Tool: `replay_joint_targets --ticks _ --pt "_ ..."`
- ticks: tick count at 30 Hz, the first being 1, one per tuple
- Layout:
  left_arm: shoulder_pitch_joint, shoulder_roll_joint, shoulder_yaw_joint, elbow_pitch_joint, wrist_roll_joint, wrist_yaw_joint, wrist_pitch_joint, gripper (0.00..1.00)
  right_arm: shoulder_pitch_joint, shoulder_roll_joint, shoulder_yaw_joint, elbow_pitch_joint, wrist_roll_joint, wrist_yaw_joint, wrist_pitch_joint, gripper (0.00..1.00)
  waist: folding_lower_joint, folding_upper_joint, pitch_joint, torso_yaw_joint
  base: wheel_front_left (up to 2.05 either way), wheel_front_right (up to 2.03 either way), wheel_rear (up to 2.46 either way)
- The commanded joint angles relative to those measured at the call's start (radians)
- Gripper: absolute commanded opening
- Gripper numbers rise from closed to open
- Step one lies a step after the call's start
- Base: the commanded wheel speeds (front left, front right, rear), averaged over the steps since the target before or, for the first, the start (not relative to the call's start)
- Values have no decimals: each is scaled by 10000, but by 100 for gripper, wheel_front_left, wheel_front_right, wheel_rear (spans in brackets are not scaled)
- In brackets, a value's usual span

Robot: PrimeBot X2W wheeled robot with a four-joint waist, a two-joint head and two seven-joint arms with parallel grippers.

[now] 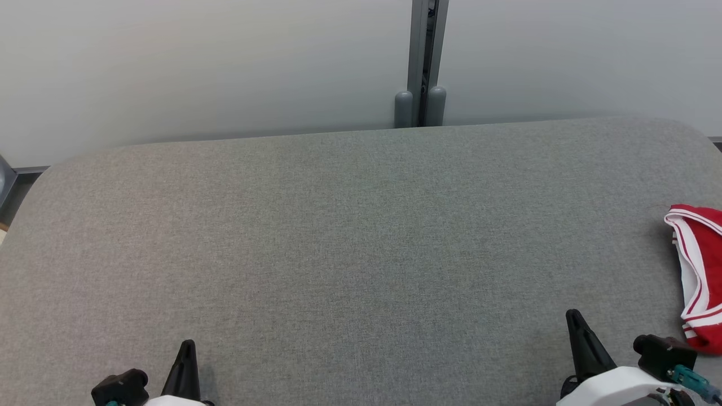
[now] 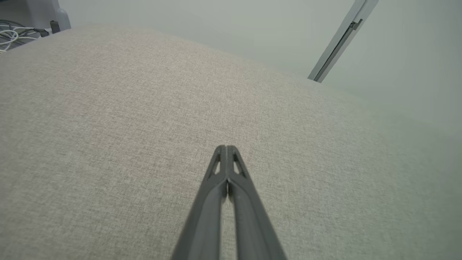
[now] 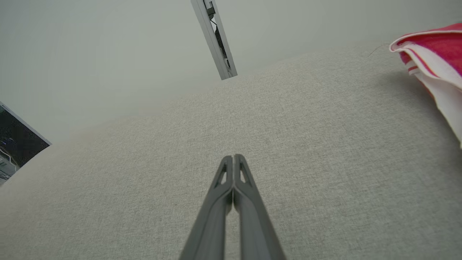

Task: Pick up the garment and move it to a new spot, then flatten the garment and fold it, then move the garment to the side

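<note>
One garment [image 1: 699,265], left pincer [image 2: 226,148], right pincer [image 3: 234,157]

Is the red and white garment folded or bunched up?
Folded: the red garment with white striped trim lies in stacked layers; part is out of frame.

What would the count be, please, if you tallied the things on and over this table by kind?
garment, red and white, at the table's right edge: 1
robot hands, the left hand and the right hand, both shut and empty: 2
table, grey fabric top: 1
Total: 4
</note>
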Motion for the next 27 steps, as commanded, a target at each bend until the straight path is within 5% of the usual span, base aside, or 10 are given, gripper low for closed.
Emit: replay_joint_targets --ticks 1,27 --pt "-326 66 93 -240 -477 -73 76 0 -242 -69 -86 -238 486 0 122 0 0 -1 -2 1 0 0 0" --pt "-685 101 462 -815 -4309 -518 1019 0 -352 -107 -565 -820 4408 0 1084 0 0 -1 -31 13 0 0 0"
